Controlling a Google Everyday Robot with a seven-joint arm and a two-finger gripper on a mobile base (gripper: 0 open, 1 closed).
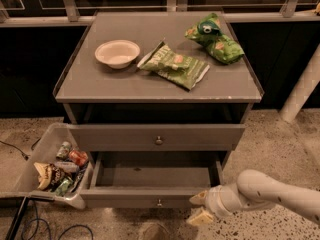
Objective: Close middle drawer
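Observation:
The middle drawer [130, 198] is a wide grey drawer with a small round knob [159, 202]. It stands pulled out from the cabinet, and its empty inside shows. The uppermost drawer front [115, 136] sits above it, further in. The lowest drawer is hidden beneath it. My gripper [200, 209] comes in from the lower right on a white arm [260, 189]. It is open and holds nothing. Its fingertips [200, 198] are at the right end of the middle drawer's front.
On the cabinet top [90, 84] are a white bowl [117, 53] and two green chip bags [174, 65] [215, 39]. A clear bin of cans and snacks [30, 184] stands left of the drawers. A white post [302, 89] is at the right.

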